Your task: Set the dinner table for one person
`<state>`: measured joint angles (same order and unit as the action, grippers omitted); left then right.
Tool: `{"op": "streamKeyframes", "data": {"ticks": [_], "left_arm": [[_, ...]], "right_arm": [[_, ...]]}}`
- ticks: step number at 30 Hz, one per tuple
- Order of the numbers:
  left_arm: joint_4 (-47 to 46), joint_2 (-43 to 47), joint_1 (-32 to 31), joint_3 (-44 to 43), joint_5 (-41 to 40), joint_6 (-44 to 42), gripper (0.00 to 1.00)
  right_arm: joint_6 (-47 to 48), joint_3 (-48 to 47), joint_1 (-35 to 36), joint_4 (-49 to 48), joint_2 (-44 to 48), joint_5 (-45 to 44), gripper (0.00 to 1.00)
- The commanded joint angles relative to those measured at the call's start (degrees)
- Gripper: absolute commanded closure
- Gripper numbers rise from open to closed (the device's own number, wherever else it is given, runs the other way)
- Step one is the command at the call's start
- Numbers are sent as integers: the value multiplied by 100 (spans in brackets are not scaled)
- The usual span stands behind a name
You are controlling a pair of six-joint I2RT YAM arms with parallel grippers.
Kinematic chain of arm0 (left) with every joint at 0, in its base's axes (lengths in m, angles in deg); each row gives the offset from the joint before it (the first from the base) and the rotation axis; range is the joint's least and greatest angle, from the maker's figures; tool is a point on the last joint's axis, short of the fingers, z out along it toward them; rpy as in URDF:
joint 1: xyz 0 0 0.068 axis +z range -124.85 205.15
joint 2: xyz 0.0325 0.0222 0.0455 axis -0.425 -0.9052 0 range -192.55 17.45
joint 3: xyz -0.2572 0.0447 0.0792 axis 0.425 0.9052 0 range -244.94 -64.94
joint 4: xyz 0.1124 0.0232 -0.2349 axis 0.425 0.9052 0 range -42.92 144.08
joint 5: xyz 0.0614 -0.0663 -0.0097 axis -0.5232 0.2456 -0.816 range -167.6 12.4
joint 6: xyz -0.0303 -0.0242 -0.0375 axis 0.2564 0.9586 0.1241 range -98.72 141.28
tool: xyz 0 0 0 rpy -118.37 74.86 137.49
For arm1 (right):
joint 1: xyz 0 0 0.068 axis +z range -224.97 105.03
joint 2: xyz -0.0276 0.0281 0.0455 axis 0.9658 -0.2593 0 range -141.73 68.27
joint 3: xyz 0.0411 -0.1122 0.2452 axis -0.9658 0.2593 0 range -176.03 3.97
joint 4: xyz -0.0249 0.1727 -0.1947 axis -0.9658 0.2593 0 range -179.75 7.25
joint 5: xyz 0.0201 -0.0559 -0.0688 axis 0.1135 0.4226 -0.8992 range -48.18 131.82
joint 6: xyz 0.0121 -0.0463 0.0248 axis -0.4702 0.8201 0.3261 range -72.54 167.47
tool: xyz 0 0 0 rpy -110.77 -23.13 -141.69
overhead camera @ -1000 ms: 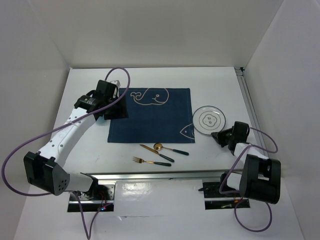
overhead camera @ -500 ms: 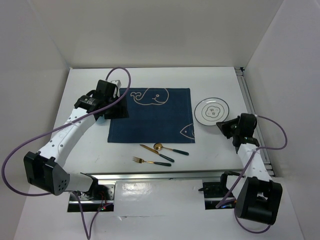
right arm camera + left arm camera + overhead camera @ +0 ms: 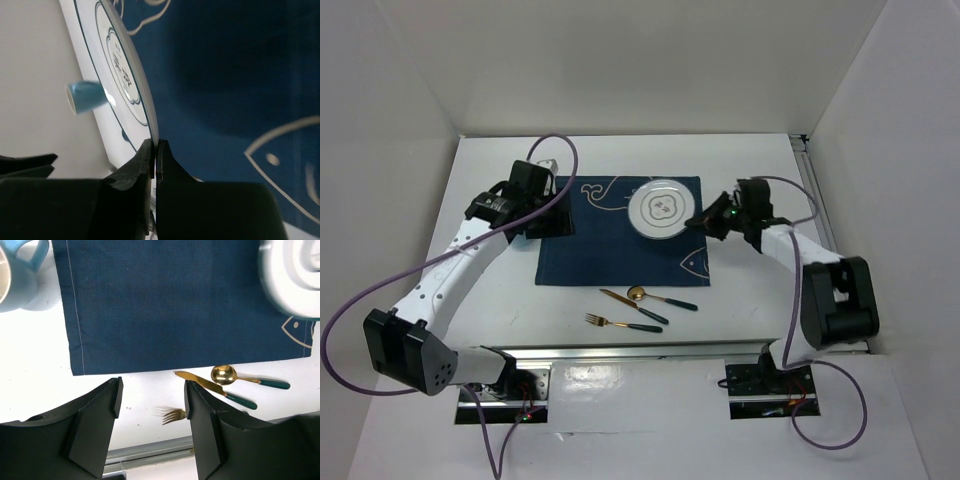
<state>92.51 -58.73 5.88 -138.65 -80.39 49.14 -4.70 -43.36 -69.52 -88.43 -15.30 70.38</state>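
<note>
Right gripper (image 3: pixel 154 150): jaws pinched tight on the rim of the white plate (image 3: pixel 660 208). The plate is tilted and apparently carried above the far-right part of the navy whale placemat (image 3: pixel 610 250), not yet set down
Right arm: stretched forward and inward from its base, wrist beside the mat's right edge
Left gripper (image 3: pixel 152 405): fingers spread wide with nothing between them, hovering at the mat's left edge
Left arm: reaching forward, wrist pitched down
Dinner table (image 3: pixel 740 160): white top, bearing the mat near its centre
Progress, as judged: the mat is laid and the plate is partway to its place. The gold knife (image 3: pixel 618 299), spoon (image 3: pixel 660 298) and fork (image 3: pixel 620 322) lie loose on the table just nearer than the mat, unplaced. The blue mug (image 3: pixel 15 275) stands beside the mat's left edge; whether that is its final spot cannot be told
</note>
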Motion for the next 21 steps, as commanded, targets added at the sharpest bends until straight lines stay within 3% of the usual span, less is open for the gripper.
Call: {"op": "streamKeyframes", "data": {"ticks": [1,8,16,19,20,21], "left_arm": [[88,340,11,32,-126,124,31],[142,508,63,85,-126,124,31],[203,560,63,138,-126,124,28],[203,561,63,191,-178,124,28],[203,561,63,191,-178,124,28],[203,561,63,191,-178,124,28]], "right_arm": [[75,-689,586,-712,-518,396,100],[-189,-1567,1080,-994,-2239,879,100],[-189,-2201,1423,-326,-3077,555,100],[39,-2446,1555,251,-3200,292,73],[213,-2535,1642,463,-3201,82,61],[328,-2614,1643,666,-3122,-68,42]]}}
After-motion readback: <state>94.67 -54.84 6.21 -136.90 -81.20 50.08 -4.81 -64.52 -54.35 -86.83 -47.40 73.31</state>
